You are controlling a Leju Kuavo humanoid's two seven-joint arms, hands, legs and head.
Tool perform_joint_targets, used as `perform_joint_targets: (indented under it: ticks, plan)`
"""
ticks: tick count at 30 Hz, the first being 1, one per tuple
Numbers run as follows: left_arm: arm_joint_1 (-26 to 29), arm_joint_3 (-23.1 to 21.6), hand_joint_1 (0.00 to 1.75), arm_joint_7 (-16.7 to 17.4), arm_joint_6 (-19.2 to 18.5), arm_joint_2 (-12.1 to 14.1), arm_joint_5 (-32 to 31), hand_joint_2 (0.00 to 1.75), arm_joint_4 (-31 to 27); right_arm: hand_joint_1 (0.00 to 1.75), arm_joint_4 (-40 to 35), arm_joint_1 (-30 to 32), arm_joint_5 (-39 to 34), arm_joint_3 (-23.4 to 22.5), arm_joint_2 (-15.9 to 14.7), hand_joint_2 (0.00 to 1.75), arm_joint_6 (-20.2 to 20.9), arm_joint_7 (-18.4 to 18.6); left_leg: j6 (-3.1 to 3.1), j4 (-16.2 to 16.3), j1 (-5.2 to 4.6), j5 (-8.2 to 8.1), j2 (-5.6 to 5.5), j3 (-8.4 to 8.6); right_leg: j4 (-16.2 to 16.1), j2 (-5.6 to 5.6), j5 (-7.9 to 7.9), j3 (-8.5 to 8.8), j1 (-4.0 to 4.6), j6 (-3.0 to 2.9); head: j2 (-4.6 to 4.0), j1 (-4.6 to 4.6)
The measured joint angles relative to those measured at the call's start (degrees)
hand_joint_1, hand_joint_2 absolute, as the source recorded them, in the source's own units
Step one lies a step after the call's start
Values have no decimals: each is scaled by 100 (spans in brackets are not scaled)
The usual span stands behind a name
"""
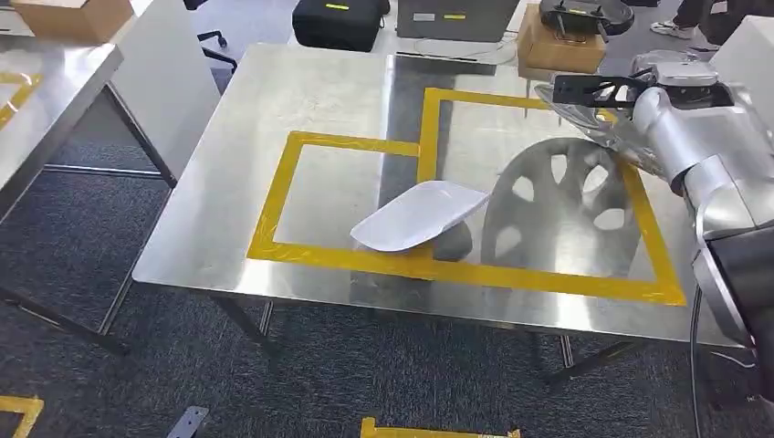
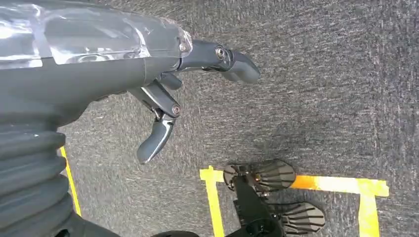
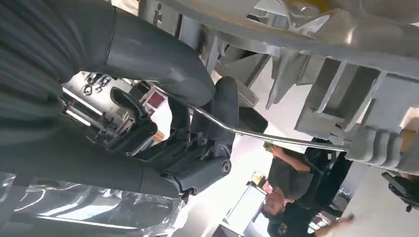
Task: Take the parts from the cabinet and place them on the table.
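The left hand [image 2: 163, 89] hangs over grey carpet [image 2: 321, 98], its fingers [image 2: 157, 136] loosely spread and holding nothing. On the carpet beneath it run strips of yellow floor tape [image 2: 341, 184].

In the head view the steel surface [image 1: 228, 210] carries a yellow tape outline [image 1: 424, 266] of two joined rectangles. Taking that outline as the landmark: a white scoop-shaped part [image 1: 420, 215] lies inside it, just above its near edge, close to where the two rectangles meet, tilted with its pointed end toward the left rectangle. A dark shadow with oval holes [image 1: 559, 203] falls on the surface inside the right rectangle, just beside the white part.

Over the far right corner of the outline, raised above the surface, the right hand [image 1: 584, 91] holds a pale grey ribbed part [image 1: 593, 123]. In the right wrist view the thumb [image 3: 153, 57] and the dark fingers [image 3: 225, 111] are closed around a thin metal rod on this ribbed part [image 3: 346, 94], pinching it between them. A person [image 3: 289, 177] in dark clothing stands beyond the hand in that view.

Beyond the far edge of the outline, off the surface, sit a black case [image 1: 339, 22] and a cardboard box [image 1: 559, 46]. Well to the left of the outline stands a second steel table [image 1: 46, 100] with another cardboard box [image 1: 73, 16] on it.
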Motion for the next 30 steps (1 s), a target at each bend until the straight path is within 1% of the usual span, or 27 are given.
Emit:
perform_joint_targets:
  ticks: [5, 11, 16, 21, 30]
  plan:
    - [-30, 4, 0, -66, -15, -15, -17, 175, 66, 175, -13, -1, -66, -7, 2, 175, 0, -177, 0, 0, 0, 0, 9, -1, 0, 1, 0, 0, 0, 0, 0, 0]
    - [-78, 39, 0, -129, -35, -28, -26, 175, 166, 175, -44, -46, -77, -59, 46, 175, 0, -256, 2, -1, 1, -2, 38, -1, 1, 5, 1, -2, -1, 1, 0, -2]
    - [-102, 55, 0, -177, -57, -50, -26, 175, 234, 175, -61, -176, -77, -107, 116, 175, 35, -275, 6, -1, 2, -5, 61, 2, 2, 21, 1, -3, 0, 1, 0, -7]
    - [-115, 96, 0, -208, -70, -61, -28, 175, 289, 175, -63, -277, -61, -114, 177, 175, 90, -238, 6, -2, 2, -5, 64, 3, 3, 25, 1, -3, 0, 2, 0, -7]
    - [-148, 133, 0, -245, -98, -70, -46, 175, 371, 175, -61, -390, -61, -125, 232, 175, 68, -212, 6, -1, 2, -5, 67, 5, 4, 29, 2, -3, 0, 2, 0, -7]
